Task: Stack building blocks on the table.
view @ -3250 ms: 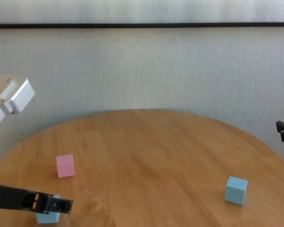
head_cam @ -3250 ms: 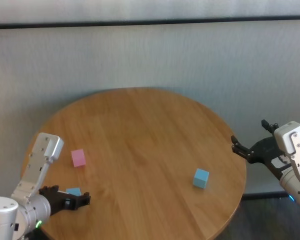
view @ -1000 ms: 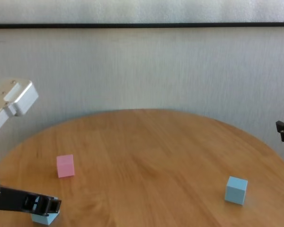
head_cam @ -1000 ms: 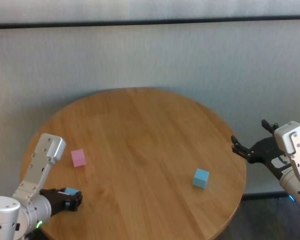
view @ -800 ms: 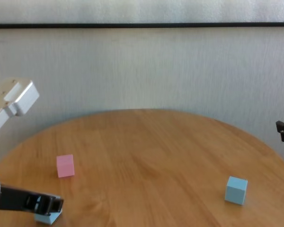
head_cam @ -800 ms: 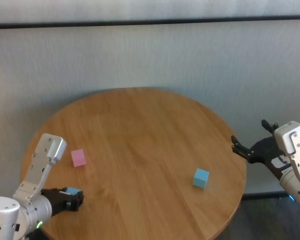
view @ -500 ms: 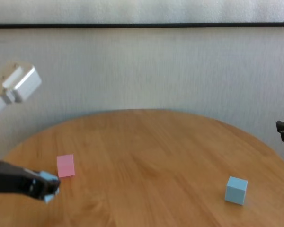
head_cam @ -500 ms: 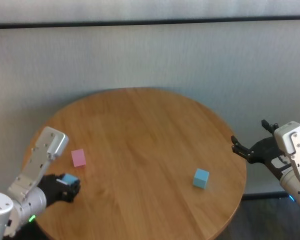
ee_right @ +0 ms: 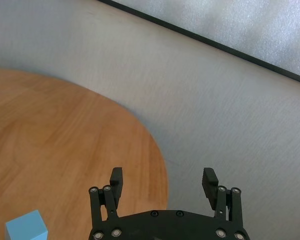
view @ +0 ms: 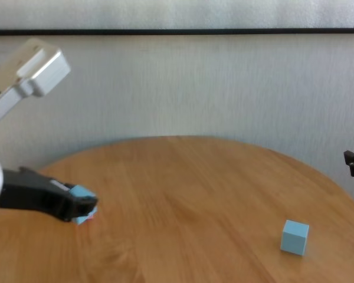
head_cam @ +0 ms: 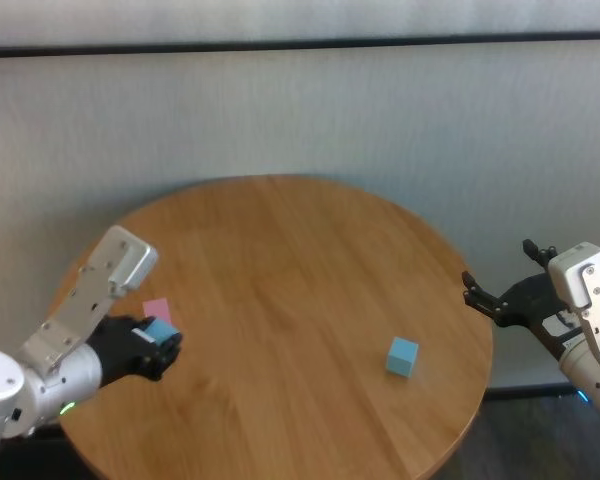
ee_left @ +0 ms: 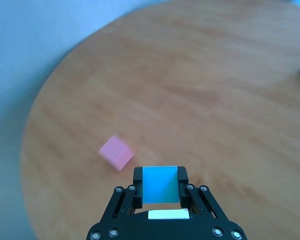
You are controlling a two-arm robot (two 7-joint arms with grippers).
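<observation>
Pale grey wall behind, and a round worktop [head_cam: 310, 260] of light wood grain in front of me. My left pincer [ee_left: 160, 186] is clamped on 1 light blue cube [ee_left: 160, 184], lifted clear of the wood near the worktop's left edge. The pink cube [ee_left: 116, 152] sits on the worktop just beyond and to the left of the held cube, by the same edge, partly hidden behind the pincer in my head view. As I judge it, the coming move turns on carrying blue over pink and squaring their faces. The other blue cube [head_cam: 402, 356] rests near the right edge. My right pincer [ee_right: 163, 182] hangs off the right edge, jaws apart, nearer that cube. All 3 are matte, plain, sharp-edged.
</observation>
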